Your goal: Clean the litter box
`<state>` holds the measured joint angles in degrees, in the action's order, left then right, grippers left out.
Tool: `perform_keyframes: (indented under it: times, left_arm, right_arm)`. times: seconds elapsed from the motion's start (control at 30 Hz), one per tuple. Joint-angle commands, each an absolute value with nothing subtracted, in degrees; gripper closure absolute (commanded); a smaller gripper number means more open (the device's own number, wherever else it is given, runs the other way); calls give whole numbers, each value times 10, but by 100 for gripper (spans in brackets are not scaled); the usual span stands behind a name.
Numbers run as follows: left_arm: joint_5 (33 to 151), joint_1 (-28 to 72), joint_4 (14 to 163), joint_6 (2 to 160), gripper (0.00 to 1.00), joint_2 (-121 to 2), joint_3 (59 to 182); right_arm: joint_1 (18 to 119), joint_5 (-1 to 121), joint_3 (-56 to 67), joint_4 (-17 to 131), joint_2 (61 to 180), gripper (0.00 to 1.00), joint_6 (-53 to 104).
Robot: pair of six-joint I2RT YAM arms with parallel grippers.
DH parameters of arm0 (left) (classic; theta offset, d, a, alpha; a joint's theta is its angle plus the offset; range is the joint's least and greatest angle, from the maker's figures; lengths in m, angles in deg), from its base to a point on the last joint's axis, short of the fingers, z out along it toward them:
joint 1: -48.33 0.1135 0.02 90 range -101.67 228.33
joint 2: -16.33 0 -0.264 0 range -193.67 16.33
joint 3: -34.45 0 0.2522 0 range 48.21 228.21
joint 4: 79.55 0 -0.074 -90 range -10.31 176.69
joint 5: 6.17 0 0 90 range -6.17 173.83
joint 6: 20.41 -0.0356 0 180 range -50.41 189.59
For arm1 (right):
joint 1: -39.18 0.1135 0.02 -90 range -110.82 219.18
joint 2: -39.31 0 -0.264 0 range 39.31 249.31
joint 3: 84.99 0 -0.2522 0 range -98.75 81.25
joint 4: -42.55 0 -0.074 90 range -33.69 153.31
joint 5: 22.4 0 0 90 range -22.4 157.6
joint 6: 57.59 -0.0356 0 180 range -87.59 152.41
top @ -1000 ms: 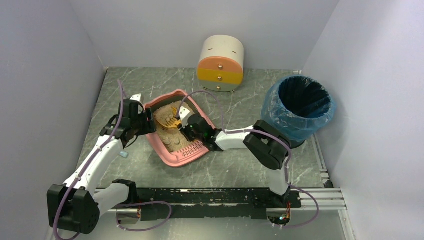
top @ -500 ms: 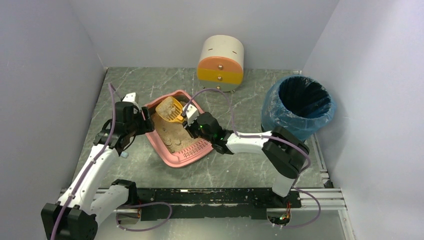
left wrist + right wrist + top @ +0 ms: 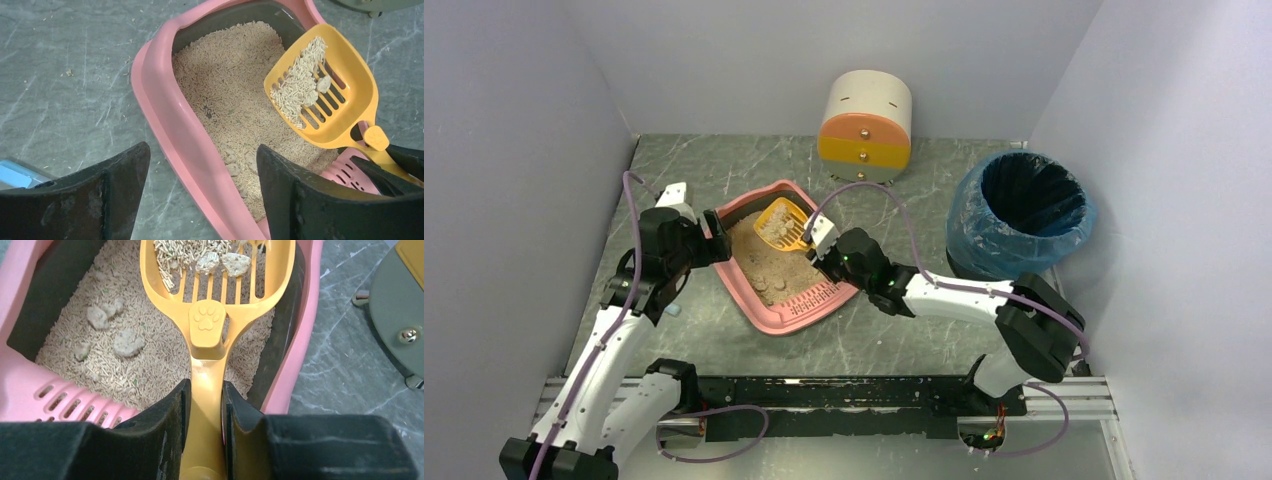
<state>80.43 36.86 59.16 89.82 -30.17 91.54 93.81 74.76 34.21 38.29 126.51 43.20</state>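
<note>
Grey marbled tabletop (image 3: 904, 335) fills the floor of a pale-walled booth, and on my overhead feed the litter box (image 3: 776, 320) sits left of centre, turned at an angle, with beige litter (image 3: 225, 85) inside and its slotted ledge (image 3: 65, 400) at the lower end. My right pincer (image 3: 205, 390) is clamped tight on the handle of an orange scoop (image 3: 215, 325); its two fingers press the handle from either side just below the paw-print boss. I see the scoop's slotted bowl raised over the upper end of the box, carrying a pile of pellets and a couple of pale clumps (image 3: 222, 262). More clumps lie in the litter toward the left of the right wrist view. My left pincer (image 3: 202, 147) hangs over the box's left rim with its jaws spread wide and nothing between them but air; the pink rim runs below the gap, and I cannot tell whether either finger touches it. At the right of the overhead frame stands a round bin (image 3: 1024, 210) with a blue liner, and at top centre a cream-and-orange drawer unit (image 3: 865, 125), both well apart from the box.
</note>
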Motion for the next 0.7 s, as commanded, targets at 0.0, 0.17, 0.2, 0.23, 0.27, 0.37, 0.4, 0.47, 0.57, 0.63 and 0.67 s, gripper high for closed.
perform_keyframes:
  times: [0.0, 0.17, 0.2, 0.23, 0.27, 0.37, 0.4, 0.47, 0.57, 0.63, 0.67]
  left_arm:
    - [796, 365, 624, 873, 12, -292, 925]
    - [783, 365, 619, 841, 3, -292, 938]
    - [781, 366, 619, 828, 3, -289, 939]
    - [775, 365, 620, 821, 3, -283, 938]
    - [770, 365, 624, 818, 3, -274, 933]
    - [755, 365, 655, 819, 3, -239, 907]
    - [747, 365, 663, 823, 3, -228, 896]
    - [728, 365, 659, 842, 3, -220, 889]
    - [739, 365, 621, 804, 3, -238, 925]
    - [721, 365, 603, 803, 3, -247, 940]
    - [718, 365, 604, 803, 3, -244, 938]
  right_arm:
    - [947, 771, 353, 399, 1246, 100, 468]
    - [970, 820, 344, 406, 1250, 100, 506]
    - [975, 831, 343, 408, 1250, 100, 519]
    - [980, 844, 342, 408, 1249, 100, 530]
    - [985, 858, 342, 409, 1248, 100, 542]
    - [998, 900, 335, 415, 1244, 100, 572]
    - [1001, 910, 334, 414, 1243, 100, 582]
    - [1007, 924, 338, 407, 1235, 100, 599]
    - [1016, 939, 341, 405, 1228, 100, 624]
    - [1023, 951, 341, 406, 1225, 100, 643]
    - [1027, 958, 343, 401, 1222, 100, 654]
